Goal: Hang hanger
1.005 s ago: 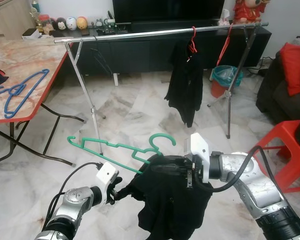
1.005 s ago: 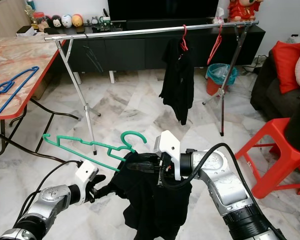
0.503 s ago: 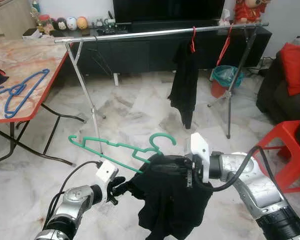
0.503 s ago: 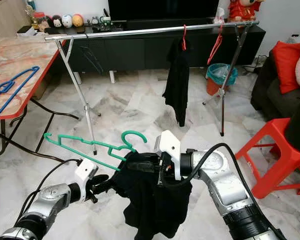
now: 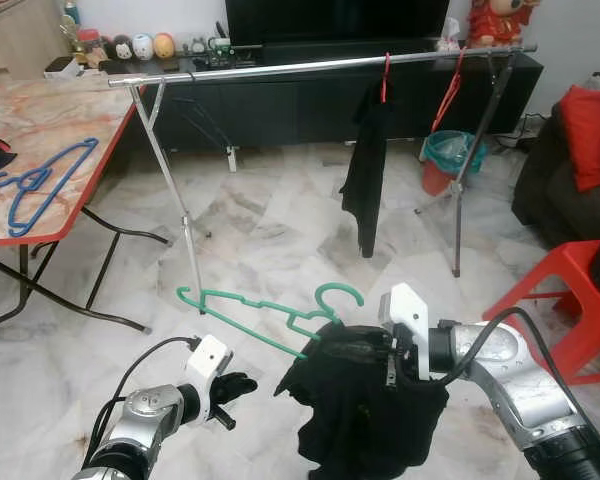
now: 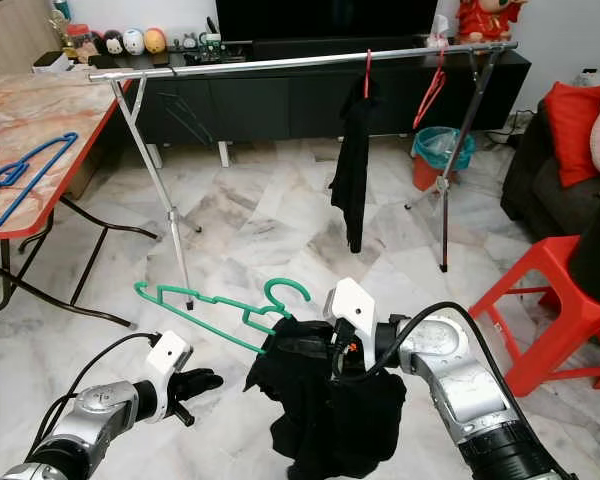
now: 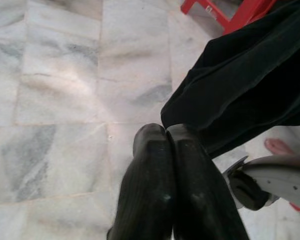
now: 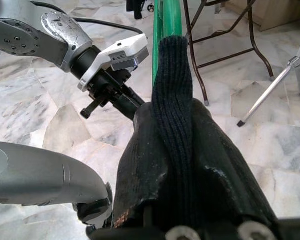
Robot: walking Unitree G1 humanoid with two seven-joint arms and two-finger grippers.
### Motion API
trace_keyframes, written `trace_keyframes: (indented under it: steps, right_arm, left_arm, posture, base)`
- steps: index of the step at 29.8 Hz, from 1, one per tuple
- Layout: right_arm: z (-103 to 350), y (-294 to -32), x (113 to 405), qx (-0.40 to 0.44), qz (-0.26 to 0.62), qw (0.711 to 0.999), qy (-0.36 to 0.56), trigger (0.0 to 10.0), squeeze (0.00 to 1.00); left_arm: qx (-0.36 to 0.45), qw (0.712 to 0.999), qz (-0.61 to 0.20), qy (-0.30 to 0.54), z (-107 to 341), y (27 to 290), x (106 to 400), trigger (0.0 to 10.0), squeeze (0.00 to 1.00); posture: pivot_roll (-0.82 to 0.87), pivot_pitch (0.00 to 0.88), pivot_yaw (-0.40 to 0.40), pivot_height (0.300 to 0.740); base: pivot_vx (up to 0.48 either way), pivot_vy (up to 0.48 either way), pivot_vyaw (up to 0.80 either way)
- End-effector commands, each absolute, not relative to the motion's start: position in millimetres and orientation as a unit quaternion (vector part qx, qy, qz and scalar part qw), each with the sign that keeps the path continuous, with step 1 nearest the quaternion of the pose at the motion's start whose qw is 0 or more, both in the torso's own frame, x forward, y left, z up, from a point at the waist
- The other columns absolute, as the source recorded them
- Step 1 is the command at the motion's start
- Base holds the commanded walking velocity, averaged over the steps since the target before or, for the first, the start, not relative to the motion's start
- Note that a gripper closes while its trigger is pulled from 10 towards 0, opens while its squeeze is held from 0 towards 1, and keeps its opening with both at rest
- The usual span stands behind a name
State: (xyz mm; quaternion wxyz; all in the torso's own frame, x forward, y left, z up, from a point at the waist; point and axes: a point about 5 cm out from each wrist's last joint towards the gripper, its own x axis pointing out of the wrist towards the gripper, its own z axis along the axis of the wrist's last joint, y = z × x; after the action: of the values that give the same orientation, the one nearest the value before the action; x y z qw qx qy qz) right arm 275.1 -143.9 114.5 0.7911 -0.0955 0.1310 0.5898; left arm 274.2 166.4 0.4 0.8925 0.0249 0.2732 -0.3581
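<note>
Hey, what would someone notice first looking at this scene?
Probably the green hanger with a black garment bunched on it, held low in front by the right pincer. Beyond it a long silver clothes rail spans the room, with another black garment hanging from a red hanger.

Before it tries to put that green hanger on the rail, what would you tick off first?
1. Hold on the load: ok. The right gripper is shut on the black garment, which carries the green hanger.
2. Garment seated on the hanger: not ok. It is bunched at the hook end, and the hanger's long arm sticks out bare.
3. Left gripper: ok. It is shut, holds nothing, and sits apart from the garment.
4. Room on the rail: ok. The stretch to the robot's left of the hung black garment is bare but for a thin dark hanger near the left end.
5. Hook free: ok. The green hook shows above the cloth.
6. Rail within reach: cannot tell, though it looks far.
</note>
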Motion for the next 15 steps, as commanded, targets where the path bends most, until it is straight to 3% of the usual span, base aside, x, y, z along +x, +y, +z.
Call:
trace_keyframes:
  steps: [1,5,6,15]
  right_arm:
    - [121.1,-145.6,278.9,-0.102,0.585,0.796,0.112,10.0,0.00]
    - [122.3,-144.7,280.0,-0.103,0.586,0.796,0.110,10.0,0.00]
    - [122.5,-144.8,280.1,-0.104,0.586,0.796,0.110,10.0,0.00]
    - [125.4,-142.2,281.4,-0.104,0.589,0.794,0.107,10.0,0.00]
  left_arm:
    - [0.017,0.892,-0.357,0.276,-1.0,166.9,272.7,10.0,0.00]
    - [0.028,0.890,-0.361,0.278,-1.7,168.9,271.9,10.0,0.00]
    - [0.020,0.889,-0.365,0.277,-1.2,170.0,271.3,10.0,1.00]
    - [0.001,0.879,-0.396,0.265,3.0,169.4,269.7,10.0,1.00]
  posture:
    - [0.01,0.006,0.020,0.740]
    - [0.01,0.005,0.020,0.740]
    - [0.01,0.005,0.019,0.740]
    - [0.01,0.007,0.016,0.740]
  base:
    - [0.000,0.000,0.00]
    - [0.000,0.000,0.00]
    - [0.000,0.000,0.00]
    - [0.000,0.000,0.00]
